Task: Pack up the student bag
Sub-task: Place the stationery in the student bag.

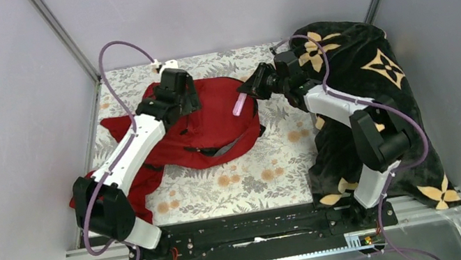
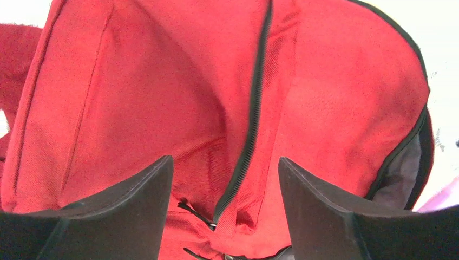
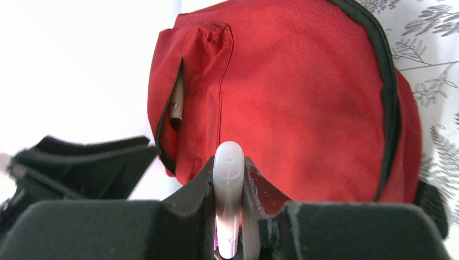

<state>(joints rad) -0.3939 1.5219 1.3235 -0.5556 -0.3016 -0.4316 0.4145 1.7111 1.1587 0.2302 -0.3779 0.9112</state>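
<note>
**Pink stick lined up at the bag, left hand over the zipper**

The student bag lies flat on the floral surface, directly beneath the left hand and just ahead of the right hand. The left hand is spread, one finger on either side of the black zipper from above. It is probably there to pin or lift the flap so the opening can be reached, though I cannot tell whether the fingers touch the fabric. The right hand pinches a pink stick with its tip aimed forward at the bag, seemingly ready to go in.

Ahead and to the left of the right hand, a side pocket gapes with a tan tube inside; what that is cannot be made out. A sliver of grey lining shows to the right of the left hand, but the main compartment's interior stays hidden. Behind the right hand a black blanket lies bunched under its arm. A red cloth lies back along the left arm, which partly covers it.
</note>
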